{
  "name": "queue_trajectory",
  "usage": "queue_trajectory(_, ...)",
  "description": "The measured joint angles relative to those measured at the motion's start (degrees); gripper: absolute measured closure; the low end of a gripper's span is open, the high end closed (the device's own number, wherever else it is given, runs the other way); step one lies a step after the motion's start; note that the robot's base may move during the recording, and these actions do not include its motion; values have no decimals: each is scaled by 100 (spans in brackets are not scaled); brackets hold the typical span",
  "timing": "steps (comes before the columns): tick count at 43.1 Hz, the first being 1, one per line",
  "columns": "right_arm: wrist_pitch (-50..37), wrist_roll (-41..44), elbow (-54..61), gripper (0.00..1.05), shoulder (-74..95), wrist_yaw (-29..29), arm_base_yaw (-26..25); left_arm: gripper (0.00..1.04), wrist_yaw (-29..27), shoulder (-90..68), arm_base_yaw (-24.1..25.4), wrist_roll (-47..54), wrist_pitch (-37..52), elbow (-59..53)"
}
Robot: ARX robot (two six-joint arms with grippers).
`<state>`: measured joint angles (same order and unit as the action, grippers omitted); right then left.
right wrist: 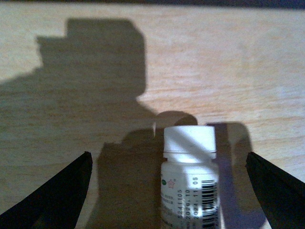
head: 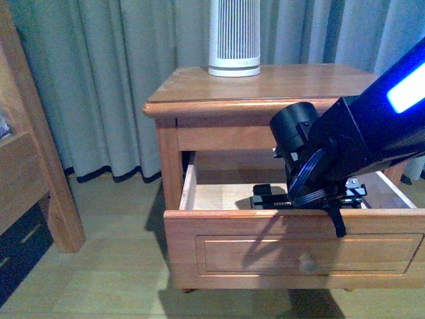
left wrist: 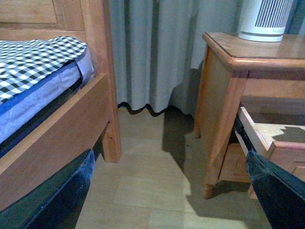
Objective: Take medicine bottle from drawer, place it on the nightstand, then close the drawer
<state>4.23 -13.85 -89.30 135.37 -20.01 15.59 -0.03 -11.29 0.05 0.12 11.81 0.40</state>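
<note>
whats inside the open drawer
The medicine bottle sits between the open fingers of the right gripper on the drawer floor. In the front view the arm covers it.

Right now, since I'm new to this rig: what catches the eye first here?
The upper drawer of the nightstand stands pulled open, with the right gripper reaching into it. In the right wrist view, a small white medicine bottle sits between its open jaws. A tall white ribbed cylinder stands on the nightstand top.
</note>
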Motion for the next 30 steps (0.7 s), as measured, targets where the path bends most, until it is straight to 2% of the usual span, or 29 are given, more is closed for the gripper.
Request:
queue_trajectory(6, 415, -173, -234, 7, 111, 81, -22, 7, 0, 0, 0, 0, 0, 0)
queue_trajectory(14, 479, -205, -341, 7, 175, 136, -70, 7, 0, 0, 0, 0, 0, 0)
queue_trajectory(30, 304, -142, -258, 53, 173, 125, -111, 7, 0, 0, 0, 0, 0, 0)
